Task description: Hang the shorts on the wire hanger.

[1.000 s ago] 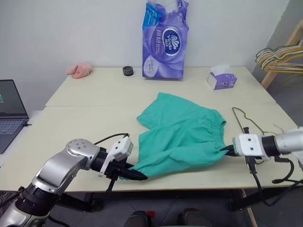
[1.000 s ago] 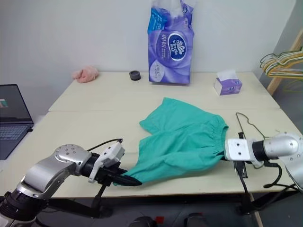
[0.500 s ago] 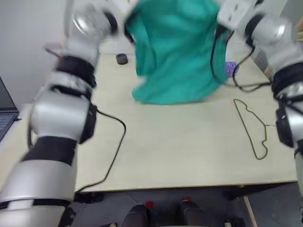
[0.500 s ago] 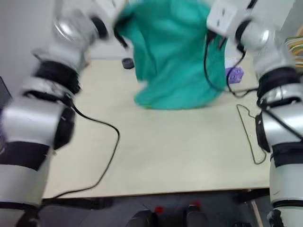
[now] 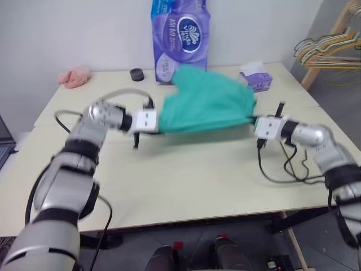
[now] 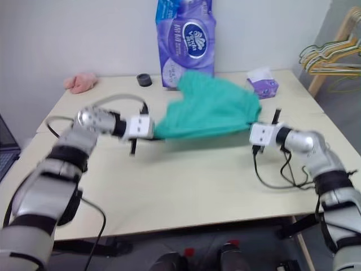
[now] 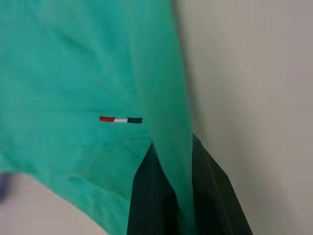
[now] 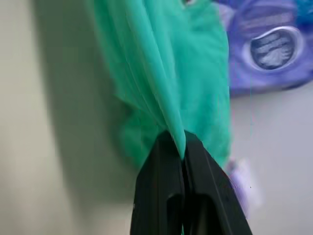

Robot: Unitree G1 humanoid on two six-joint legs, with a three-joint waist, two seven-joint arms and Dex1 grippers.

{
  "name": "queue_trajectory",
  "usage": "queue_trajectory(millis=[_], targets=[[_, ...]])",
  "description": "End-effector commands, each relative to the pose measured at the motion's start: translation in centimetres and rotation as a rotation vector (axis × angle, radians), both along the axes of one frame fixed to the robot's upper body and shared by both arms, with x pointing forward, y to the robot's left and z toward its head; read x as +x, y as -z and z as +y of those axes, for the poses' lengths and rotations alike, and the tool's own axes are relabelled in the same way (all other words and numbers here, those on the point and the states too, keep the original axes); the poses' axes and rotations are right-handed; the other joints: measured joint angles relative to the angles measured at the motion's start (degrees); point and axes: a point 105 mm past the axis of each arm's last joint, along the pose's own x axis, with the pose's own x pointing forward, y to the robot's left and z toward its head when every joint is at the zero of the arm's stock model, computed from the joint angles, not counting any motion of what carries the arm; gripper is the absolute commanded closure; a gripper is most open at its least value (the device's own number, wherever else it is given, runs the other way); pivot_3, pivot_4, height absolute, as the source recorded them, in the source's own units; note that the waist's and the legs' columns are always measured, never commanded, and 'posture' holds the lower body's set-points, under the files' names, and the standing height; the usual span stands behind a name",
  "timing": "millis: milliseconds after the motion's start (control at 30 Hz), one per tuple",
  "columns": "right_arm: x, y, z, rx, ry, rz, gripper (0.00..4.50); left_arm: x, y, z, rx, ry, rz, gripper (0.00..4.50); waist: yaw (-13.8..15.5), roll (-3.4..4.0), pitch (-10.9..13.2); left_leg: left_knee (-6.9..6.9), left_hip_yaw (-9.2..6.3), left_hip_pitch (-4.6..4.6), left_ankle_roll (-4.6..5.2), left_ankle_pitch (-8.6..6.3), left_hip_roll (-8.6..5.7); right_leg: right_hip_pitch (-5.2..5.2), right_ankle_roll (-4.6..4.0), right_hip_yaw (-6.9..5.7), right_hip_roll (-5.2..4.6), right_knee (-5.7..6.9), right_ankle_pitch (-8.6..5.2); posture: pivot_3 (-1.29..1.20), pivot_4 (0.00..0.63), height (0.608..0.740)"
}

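Two pincers, left gripper (image 7: 171,196) and right gripper (image 8: 182,152), each pinching the shorts (image 5: 206,107) stretched taut; risk: thin fabric slips free at 9 or 3 o'clock.

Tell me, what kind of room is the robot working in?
Probably a plain workroom or lab rather than a home. There is a bare white wall, a simple pale table with loose cables on it, a big purple pack of tissue, and a bunch of hangers on a wooden rack.

2 head views down over the table (image 5: 186,186); 2 close wrist views along fingers (image 7: 146,196).
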Motion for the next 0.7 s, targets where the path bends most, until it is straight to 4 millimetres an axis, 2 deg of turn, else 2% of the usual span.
queue_trajectory(millis=[33, 100, 167, 267, 333, 500, 700], targets=[[-1.9, -1.6, 1.0, 0.042, -0.024, -0.017, 4.48, -4.9, 1.3, 0.3, 0.024, 0.053, 0.184, 4.50, -0.48, -0.03, -0.02, -0.05, 0.00, 0.18, 0.01, 0.00, 0.06, 0.12, -0.03, 0.02, 0.04, -0.01, 0.02, -0.04, 0.063, 0.740], [-2.9, -0.8, 1.4, 0.011, -0.046, 0.020, 4.48, -6.9, 2.1, 0.5, 0.034, 0.043, 0.274, 4.50, -0.13, -0.04, -0.01, -0.12, -0.11, 0.78, 0.03, -0.02, 0.17, 0.70, -0.06, -0.10, 0.18, 0.00, -0.02, -0.04, 0.063, 0.740], [-3.9, -0.1, 1.8, -0.018, -0.074, 0.062, 4.48, -8.6, 2.4, 0.5, 0.040, 0.052, 0.344, 4.50, 0.50, -0.04, -0.01, -0.11, -0.25, 1.00, 0.03, -0.02, 0.22, 0.95, -0.12, -0.25, 0.31, 0.00, -0.05, -0.04, 0.063, 0.740], [-6.9, 1.9, 2.8, -0.120, -0.211, 0.171, 4.48, -12.6, 3.0, 0.7, 0.077, 0.107, 0.503, 4.50, 1.52, -0.05, -0.04, -0.12, -0.22, 1.19, 0.04, -0.03, 0.18, 1.16, -0.11, -0.27, 0.37, -0.07, -0.08, -0.04, 0.063, 0.740], [-8.7, 3.0, 3.1, -0.149, -0.280, 0.244, 4.48, -14.4, 3.2, 1.0, 0.104, 0.131, 0.567, 4.50, 2.09, -0.09, -0.04, -0.12, -0.22, 1.18, 0.09, -0.08, 0.17, 1.23, -0.09, -0.29, 0.34, -0.22, -0.09, -0.04, 0.067, 0.740], [-10.7, 4.2, 2.9, -0.213, -0.329, 0.308, 4.48, -15.9, 3.1, 1.2, 0.117, 0.152, 0.616, 4.50, 3.55, -0.09, -0.04, -0.10, -0.11, 1.16, 0.10, -0.08, 0.16, 1.28, -0.09, -0.29, 0.28, -0.44, -0.08, -0.04, 0.071, 0.740], [-12.4, 4.8, 2.1, -0.233, -0.299, 0.426, 4.48, -15.4, 3.2, 0.6, 0.102, 0.158, 0.599, 4.50, 4.48, -0.10, -0.04, -0.07, -0.04, 1.21, 0.10, -0.08, 0.10, 1.37, -0.08, -0.32, 0.35, -0.47, -0.09, -0.05, 0.077, 0.740]])
